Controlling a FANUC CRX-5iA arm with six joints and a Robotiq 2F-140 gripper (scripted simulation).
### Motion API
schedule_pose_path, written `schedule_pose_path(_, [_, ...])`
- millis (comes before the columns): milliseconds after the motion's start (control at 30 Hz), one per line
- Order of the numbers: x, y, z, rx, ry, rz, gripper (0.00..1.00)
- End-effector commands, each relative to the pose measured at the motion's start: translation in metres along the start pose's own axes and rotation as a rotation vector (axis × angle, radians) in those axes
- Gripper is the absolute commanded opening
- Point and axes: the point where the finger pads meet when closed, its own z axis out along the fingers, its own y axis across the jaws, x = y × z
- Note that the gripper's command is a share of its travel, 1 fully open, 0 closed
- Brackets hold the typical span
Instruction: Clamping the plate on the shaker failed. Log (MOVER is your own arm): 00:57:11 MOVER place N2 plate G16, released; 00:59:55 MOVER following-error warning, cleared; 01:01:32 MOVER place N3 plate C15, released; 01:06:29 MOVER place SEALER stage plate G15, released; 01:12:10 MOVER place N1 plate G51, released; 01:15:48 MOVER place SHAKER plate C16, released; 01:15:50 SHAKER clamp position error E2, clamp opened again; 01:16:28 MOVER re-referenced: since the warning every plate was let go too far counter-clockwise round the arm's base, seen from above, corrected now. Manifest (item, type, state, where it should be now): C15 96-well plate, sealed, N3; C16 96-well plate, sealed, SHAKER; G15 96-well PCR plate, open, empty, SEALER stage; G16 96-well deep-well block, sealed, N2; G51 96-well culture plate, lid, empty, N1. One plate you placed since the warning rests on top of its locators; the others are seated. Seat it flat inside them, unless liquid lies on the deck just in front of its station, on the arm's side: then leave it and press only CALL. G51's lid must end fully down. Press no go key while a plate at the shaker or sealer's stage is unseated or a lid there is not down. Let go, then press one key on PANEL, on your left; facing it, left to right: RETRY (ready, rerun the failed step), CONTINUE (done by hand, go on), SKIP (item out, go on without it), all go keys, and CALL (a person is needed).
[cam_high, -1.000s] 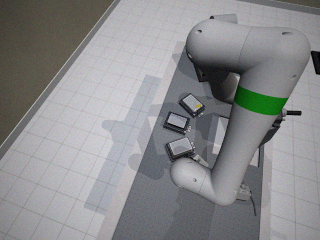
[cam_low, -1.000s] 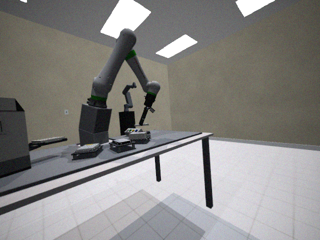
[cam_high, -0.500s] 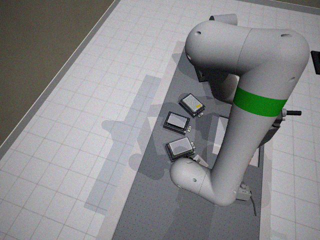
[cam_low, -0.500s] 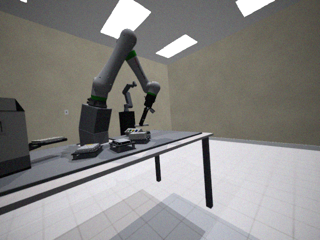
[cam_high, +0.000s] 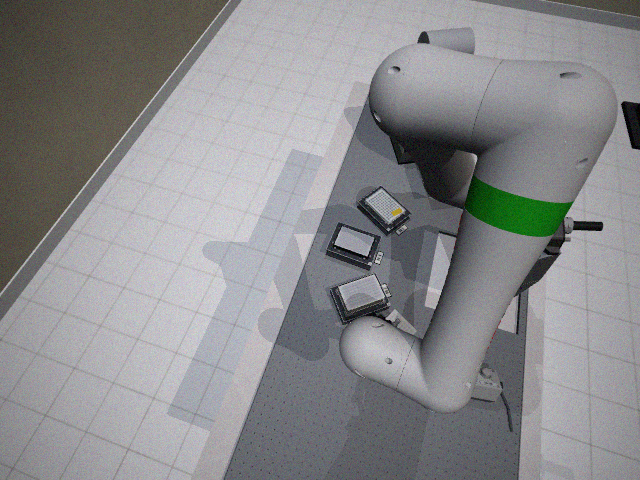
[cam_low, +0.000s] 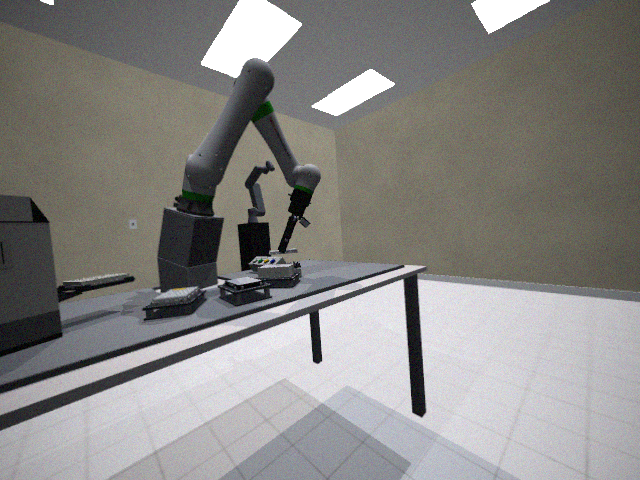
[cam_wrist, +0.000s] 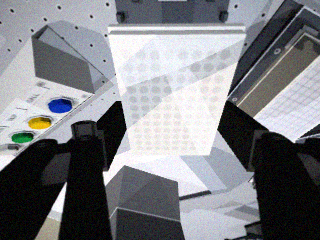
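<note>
Translucent white, the lid hung clamped between the gripper's black fingers — lifted clear above the perforated deck. Green, yellow and blue panel keys showed at lower left — a gridded plate sat in its nest at right.

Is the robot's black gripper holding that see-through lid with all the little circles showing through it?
Yes, the black gripper is shut on the see-through lid, with a dark finger against each side.
</note>
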Motion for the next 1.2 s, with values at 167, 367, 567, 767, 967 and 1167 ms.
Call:
schedule_pose_path(167, [0.0017,0.0000,0.0021,0.000,0.001,0.000,0.10])
schedule_pose_path(367, [0.0022,0.0000,0.0033,0.000,0.001,0.000,0.10])
schedule_pose_path(567, [0.0031,0.0000,0.0052,0.000,0.001,0.000,0.10])
schedule_pose_path(767, [0.0039,0.0000,0.0070,0.000,0.001,0.000,0.10])
schedule_pose_path(967, [0.0045,0.0000,0.0082,0.000,0.001,0.000,0.10])
schedule_pose_path(1167, [0.0053,0.0000,0.0100,0.000,0.001,0.000,0.10])
